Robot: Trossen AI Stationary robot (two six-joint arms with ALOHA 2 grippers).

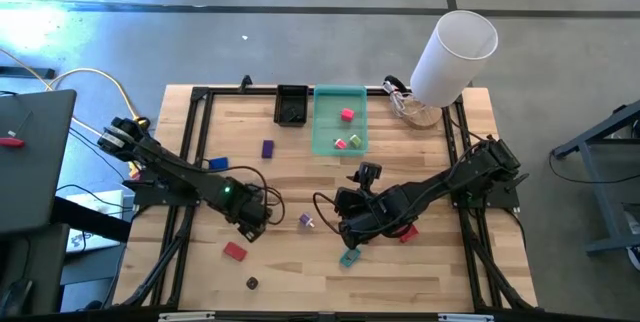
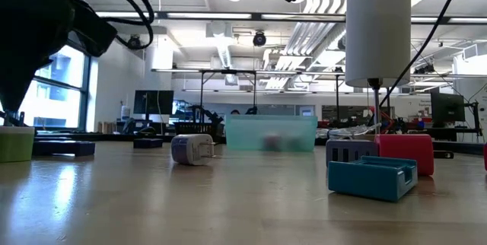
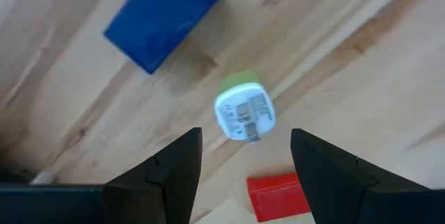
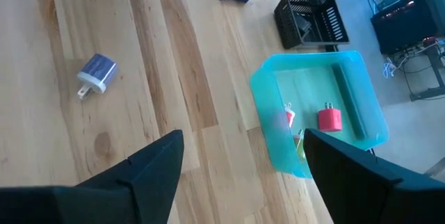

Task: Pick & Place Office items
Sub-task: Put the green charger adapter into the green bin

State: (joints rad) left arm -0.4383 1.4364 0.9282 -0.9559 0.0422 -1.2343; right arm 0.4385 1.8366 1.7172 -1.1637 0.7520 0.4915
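Observation:
My left gripper [image 3: 245, 140] points straight down, open, over a small green-and-white plug piece [image 3: 243, 109] lying on the wood. Its fingers stand above the piece and touch nothing. A blue block [image 3: 163, 15] and a red block [image 3: 278, 195] lie on either side. In the high view the left gripper [image 1: 250, 220] hides that piece; in the low view the piece [image 2: 15, 143] shows at the far left. My right gripper [image 4: 243, 151] hangs open and empty above the table's middle [image 1: 345, 217], slanting down toward the left. A purple-and-white plug [image 4: 97, 72] lies ahead of it.
The translucent teal tray [image 1: 340, 120] at the far middle holds a few small pieces; a small black basket [image 1: 291, 105] stands to its left. A white cylinder [image 1: 455, 54] rises at the far right. Teal [image 1: 348, 257], red [image 1: 408, 232] and black [image 1: 252, 283] pieces lie near the front.

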